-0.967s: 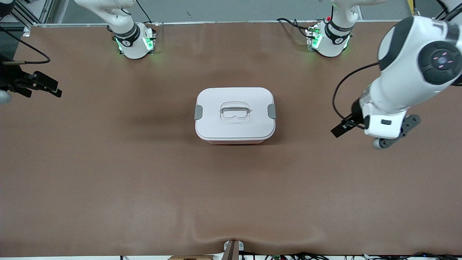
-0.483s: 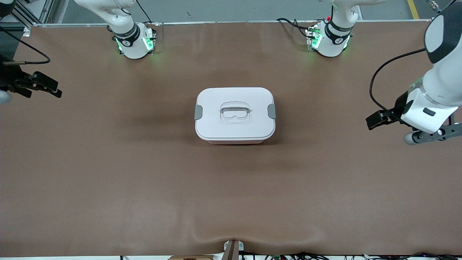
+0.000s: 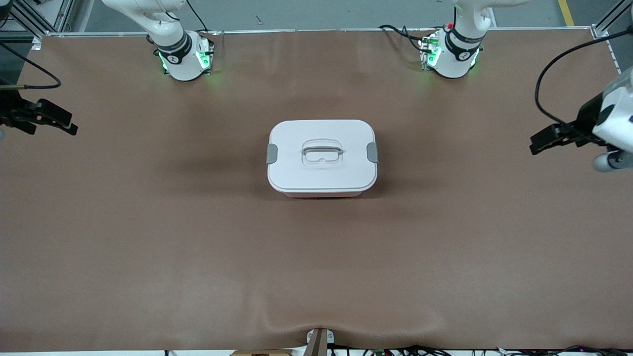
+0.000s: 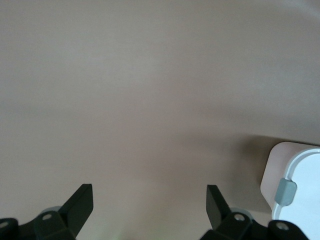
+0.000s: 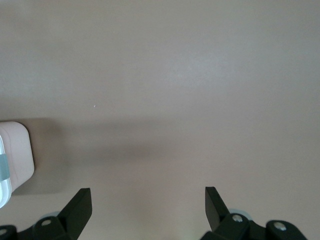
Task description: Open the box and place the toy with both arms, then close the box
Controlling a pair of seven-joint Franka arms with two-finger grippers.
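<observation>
The white box [image 3: 322, 157] stands shut in the middle of the table, its lid on, with grey clips [image 3: 271, 154] on both ends and a clear recessed handle [image 3: 322, 151] on top. My left gripper [image 3: 540, 141] is open and empty over the table at the left arm's end, well away from the box. My right gripper [image 3: 67, 126] is open and empty over the right arm's end. The left wrist view shows open fingers [image 4: 80, 202] and a box corner [image 4: 295, 190]; the right wrist view shows open fingers [image 5: 80, 205] and a box corner [image 5: 15, 155]. The pink toy is out of view.
The brown table mat [image 3: 198, 247] spreads around the box. The arm bases [image 3: 183, 54] stand along the table edge farthest from the front camera. A bracket [image 3: 319, 341] sits at the edge nearest the front camera.
My left gripper has swung away from the box toward the left arm's end of the table. My right gripper has drifted slightly outward. The box has not moved.
</observation>
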